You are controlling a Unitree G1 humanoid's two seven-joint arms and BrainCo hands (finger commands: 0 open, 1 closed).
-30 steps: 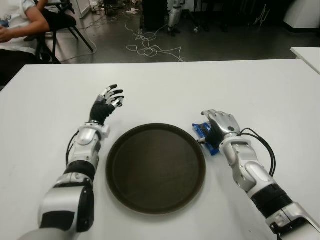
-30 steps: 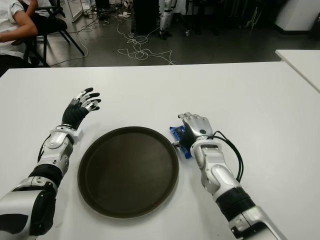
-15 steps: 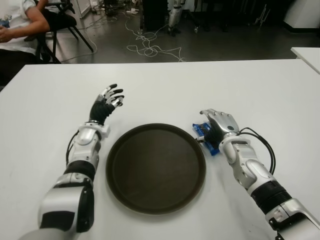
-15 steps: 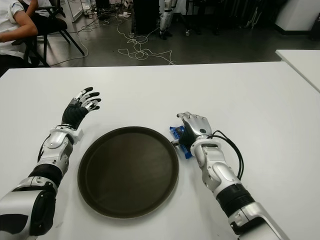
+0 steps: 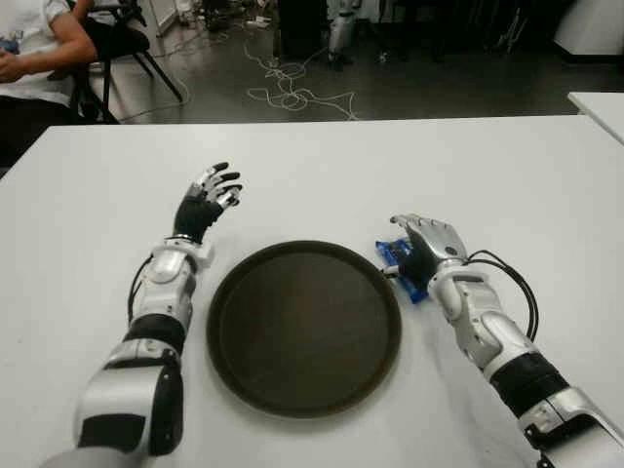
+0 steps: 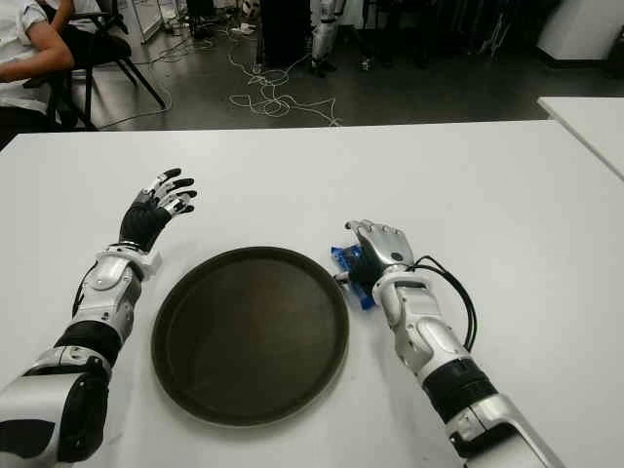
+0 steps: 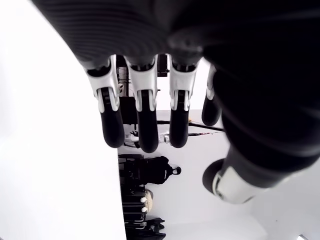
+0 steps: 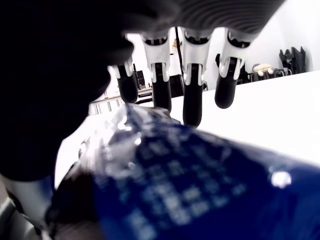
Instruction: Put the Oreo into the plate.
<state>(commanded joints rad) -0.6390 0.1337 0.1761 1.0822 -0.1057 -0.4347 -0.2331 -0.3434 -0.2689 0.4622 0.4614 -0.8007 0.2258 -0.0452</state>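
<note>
The Oreo [image 5: 391, 253] is a blue packet lying on the white table, just off the right rim of the round dark plate [image 5: 304, 327]. My right hand [image 5: 421, 237] lies over the packet, palm down, covering most of it. In the right wrist view the packet [image 8: 190, 185] fills the space under the palm, and the fingers [image 8: 192, 107] stretch straight out past it, not curled around it. My left hand [image 5: 208, 198] shows beside the plate's upper left with its fingers [image 7: 142, 125] spread and nothing in it. The plate holds nothing.
The white table [image 5: 322, 166] stretches wide behind the plate. A person sits on a chair [image 5: 39, 39] past the far left corner. Cables [image 5: 292, 93] lie on the floor beyond the far edge. A second white table [image 5: 600, 102] stands at the right.
My right forearm has hardly moved, and the hand stays over the Oreo packet. The left hand and the plate have not moved.
</note>
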